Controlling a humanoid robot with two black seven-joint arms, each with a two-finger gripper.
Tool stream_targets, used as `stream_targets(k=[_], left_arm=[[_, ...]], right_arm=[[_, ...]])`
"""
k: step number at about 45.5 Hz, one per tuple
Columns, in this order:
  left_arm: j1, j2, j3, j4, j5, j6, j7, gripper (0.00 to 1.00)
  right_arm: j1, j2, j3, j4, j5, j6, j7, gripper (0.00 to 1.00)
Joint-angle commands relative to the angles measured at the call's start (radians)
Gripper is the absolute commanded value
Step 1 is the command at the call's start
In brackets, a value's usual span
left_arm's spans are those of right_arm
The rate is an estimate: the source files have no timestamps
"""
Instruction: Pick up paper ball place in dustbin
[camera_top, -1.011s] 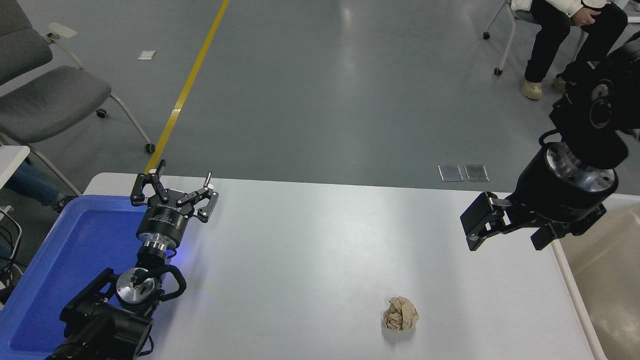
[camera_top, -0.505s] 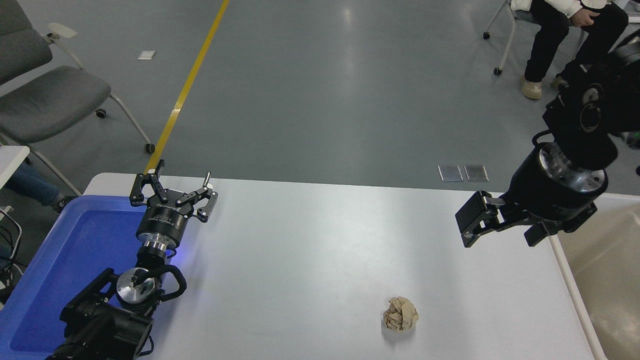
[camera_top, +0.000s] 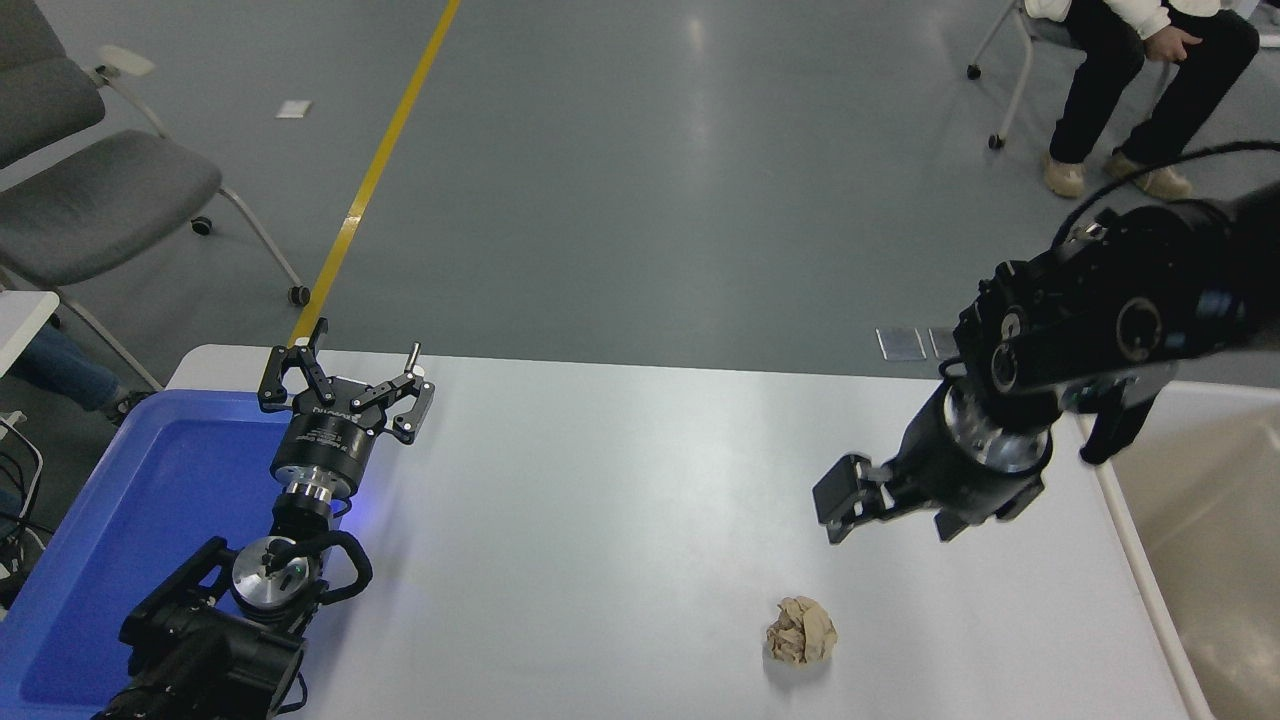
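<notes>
The tan paper ball (camera_top: 801, 630) lies on the white table (camera_top: 600, 520) near its front edge, right of the middle. My right gripper (camera_top: 888, 512) hangs open and empty above the table, behind the ball and a little to its right, not touching it. The cream dustbin (camera_top: 1205, 500) stands at the table's right end, partly cut off by the picture's edge. My left gripper (camera_top: 345, 378) is parked open and empty at the table's far left.
A bright blue tray (camera_top: 110, 520) lies at the left under the left arm. A person (camera_top: 1130, 60) sits on a chair beyond the table at the top right. A grey chair (camera_top: 90, 190) stands at the far left.
My right gripper has moved left and down from beside the dustbin toward the paper ball. The ball and the left arm have not moved.
</notes>
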Motion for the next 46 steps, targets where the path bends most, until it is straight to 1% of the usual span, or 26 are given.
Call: stream_targets(k=[1, 13, 28, 46], left_arm=[[0.0, 0.0, 0.0, 0.0, 0.0, 0.0, -0.001, 0.99], [0.0, 0.0, 0.0, 0.0, 0.0, 0.0, 0.001, 0.99], [0.0, -0.001, 0.0, 0.0, 0.0, 0.0, 0.001, 0.99], [0.0, 0.0, 0.0, 0.0, 0.0, 0.0, -0.001, 0.99]], right_arm=[[-0.208, 0.056, 0.056, -0.091, 0.014, -0.115, -0.002, 1.0], [-0.379, 0.056, 0.068, -0.229, -0.002, -0.194, -0.002, 1.0], [-0.48, 0.056, 0.056, -0.323, -0.032, -0.21, -0.002, 1.0], [-0.578, 0.056, 0.06, -0.399, -0.028, -0.213, -0.002, 1.0]])
